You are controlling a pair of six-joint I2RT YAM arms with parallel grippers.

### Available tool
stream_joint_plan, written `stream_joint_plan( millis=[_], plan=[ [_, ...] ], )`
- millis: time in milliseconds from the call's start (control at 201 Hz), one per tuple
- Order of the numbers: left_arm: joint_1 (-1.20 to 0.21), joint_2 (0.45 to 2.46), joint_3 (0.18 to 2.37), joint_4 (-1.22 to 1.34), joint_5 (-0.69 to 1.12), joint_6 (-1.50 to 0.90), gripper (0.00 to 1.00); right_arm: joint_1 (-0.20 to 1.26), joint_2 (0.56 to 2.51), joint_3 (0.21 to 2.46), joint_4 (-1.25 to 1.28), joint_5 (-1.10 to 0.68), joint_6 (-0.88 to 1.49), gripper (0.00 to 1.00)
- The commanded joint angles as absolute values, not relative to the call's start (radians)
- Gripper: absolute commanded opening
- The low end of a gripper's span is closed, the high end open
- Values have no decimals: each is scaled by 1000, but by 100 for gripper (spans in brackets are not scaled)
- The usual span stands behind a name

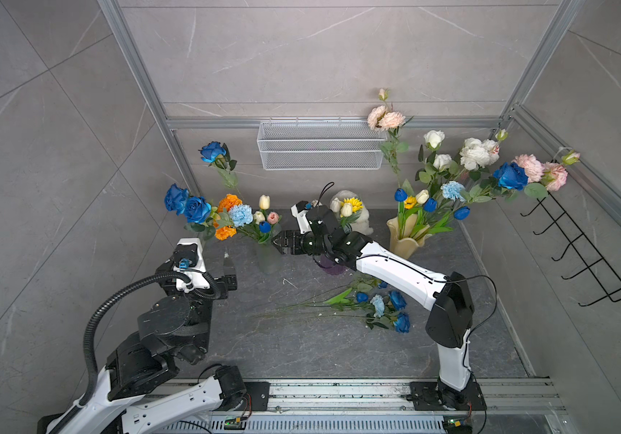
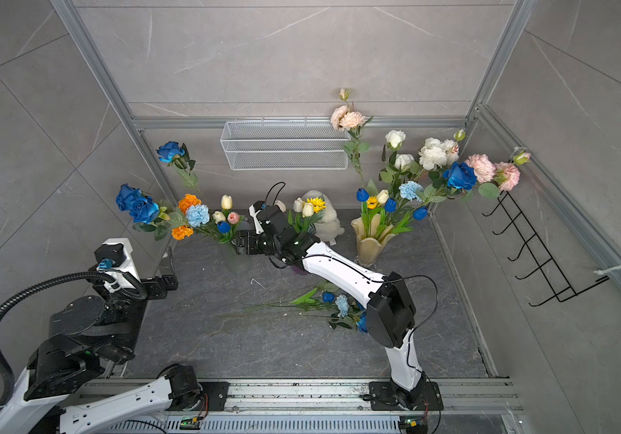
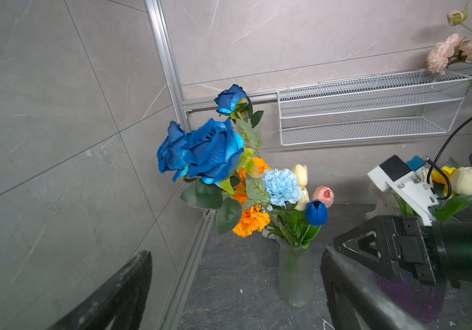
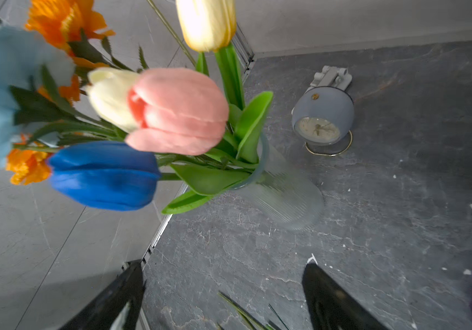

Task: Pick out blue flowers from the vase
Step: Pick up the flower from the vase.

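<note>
Grey marbled tiles point(image 1: 57, 150) are seen walling the cell, edged by aluminium rails point(image 1: 143, 94); a white mesh basket point(image 1: 320, 144) is hung on the far wall, a black wire rack point(image 1: 583, 255) on the right. On the dark stone tabletop point(image 1: 301, 353), picked blue flowers point(image 1: 380, 306) are laid near right. At far left, a blue tulip point(image 1: 264, 226) is lodged in the clear vase point(image 1: 268, 259), with the right gripper point(image 1: 279, 243) just beside it, spread and empty. The left gripper point(image 3: 236, 254) is seen wide apart, nothing held
</note>
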State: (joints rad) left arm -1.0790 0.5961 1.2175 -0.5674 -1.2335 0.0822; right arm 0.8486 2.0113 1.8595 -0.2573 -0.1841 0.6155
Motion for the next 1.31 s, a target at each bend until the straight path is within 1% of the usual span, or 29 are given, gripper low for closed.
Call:
stream_joint_plan(
  millis=[0, 209, 393, 478, 578, 727, 866, 1021, 1115, 1304],
  plan=[
    [-1075, 639, 1273, -704, -1244, 3, 94, 842, 2047, 1911, -241, -175, 682, 88],
    [-1076, 657, 1295, -680, -1172, 59, 94, 819, 2127, 1970, -251, -185, 721, 87],
    [-1075, 734, 1313, -695, -1057, 93, 95, 810, 2221, 2078, -300, -190, 728, 87],
    [-1042, 779, 1325, -703, -974, 100, 96, 810, 2261, 2138, -336, -188, 724, 87],
    [-910, 804, 1318, -692, -766, 101, 96, 808, 2293, 2192, -370, -186, 718, 87],
    [-587, 872, 1330, -685, -400, 92, 96, 808, 2309, 2227, -394, -179, 706, 87],
    [-400, 898, 1351, -641, -238, 73, 97, 808, 2347, 2298, -452, -184, 686, 87],
    [-190, 914, 1345, -637, -49, -9, 97, 808, 2422, 2423, -550, -178, 664, 86],
    [-125, 894, 1317, -619, 11, -42, 99, 809, 2452, 2472, -584, -175, 658, 86],
    [-98, 888, 1305, -637, -9, -53, 100, 810, 2497, 2548, -643, -153, 648, 86]
  ],
)
